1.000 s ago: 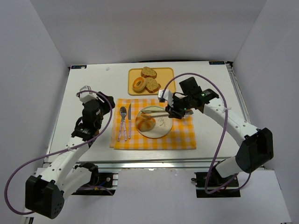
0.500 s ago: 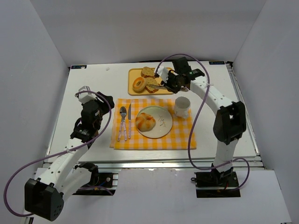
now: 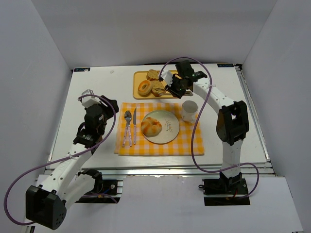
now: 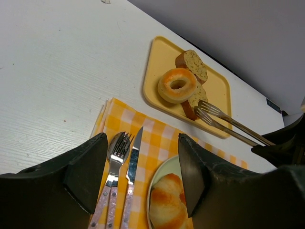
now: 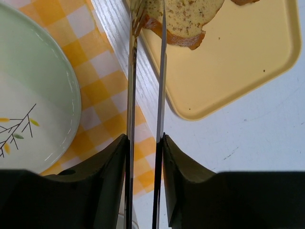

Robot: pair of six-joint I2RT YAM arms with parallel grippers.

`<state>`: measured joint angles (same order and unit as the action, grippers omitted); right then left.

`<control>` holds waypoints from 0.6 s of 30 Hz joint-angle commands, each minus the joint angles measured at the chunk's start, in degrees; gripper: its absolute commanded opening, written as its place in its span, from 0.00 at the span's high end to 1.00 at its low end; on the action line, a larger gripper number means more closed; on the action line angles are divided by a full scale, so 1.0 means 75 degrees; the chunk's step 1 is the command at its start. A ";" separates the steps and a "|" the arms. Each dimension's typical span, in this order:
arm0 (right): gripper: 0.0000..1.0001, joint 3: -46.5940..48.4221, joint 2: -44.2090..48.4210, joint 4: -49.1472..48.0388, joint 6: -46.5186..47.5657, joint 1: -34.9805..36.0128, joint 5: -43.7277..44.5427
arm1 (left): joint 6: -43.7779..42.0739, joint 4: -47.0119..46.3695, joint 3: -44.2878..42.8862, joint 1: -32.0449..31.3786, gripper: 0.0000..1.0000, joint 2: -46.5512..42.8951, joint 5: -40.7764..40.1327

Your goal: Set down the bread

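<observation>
**A:** Where's the bread?

**B:** Toasted seeded bread slice (image 5: pixel 183 19), lying on the flat yellow plastic tray (image 3: pixel 171 77) at the far side of the white table (image 3: pixel 92 87). Not on the plate.

**A:** Anything on it?

**B:** The fork-tipped metal tongs (image 4: pixel 208 109) reach its near edge and the tips overlap the crust. I can't tell whether they pinch it.

**A:** Who has the tongs?

**B:** The right gripper (image 5: pixel 144 143). Its fingers are pressed against both tong arms, which run close and nearly parallel.

**A:** What else is on the tray?

**B:** A glazed brown bagel (image 3: pixel 144 88) just left of the slice, touching it. A second seeded slice (image 3: pixel 154 74) lies behind.

**A:** And nearer?

**B:** An orange-and-white checked cloth (image 3: pixel 189 141) carries a pale green round plate (image 3: pixel 173 127) with a golden bun (image 3: pixel 151 127) on its left half. A white ceramic mug (image 3: pixel 189 111) stands just right of the plate. A pink-handled fork (image 3: pixel 128 127) and knife (image 3: pixel 134 125) lie side by side on the left.

**A:** The left arm?

**B:** The left gripper (image 4: pixel 143 143) hangs left of the cutlery, jaws spread, grasping nothing.
</observation>
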<state>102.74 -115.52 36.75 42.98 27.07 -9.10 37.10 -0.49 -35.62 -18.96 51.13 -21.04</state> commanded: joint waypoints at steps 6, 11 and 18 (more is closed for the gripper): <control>0.58 0.0388 -0.0007 -0.0002 -0.0211 0.0024 -0.0075 | -0.0013 -0.0134 -0.0068 0.0020 0.30 0.0073 -0.0054; 0.57 0.0493 -0.0124 0.0045 -0.0270 0.0035 -0.0098 | -0.0025 -0.0145 -0.0079 0.0020 0.30 0.0096 -0.0066; 0.56 0.0575 0.0017 -0.0026 -0.0364 0.0035 -0.0169 | -0.0013 -0.0145 -0.0068 0.0020 0.29 0.0119 -0.0078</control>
<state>104.49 -116.01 37.32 40.88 27.11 -9.56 37.08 -0.93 -35.62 -18.96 52.07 -21.04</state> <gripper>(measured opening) 0.439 0.703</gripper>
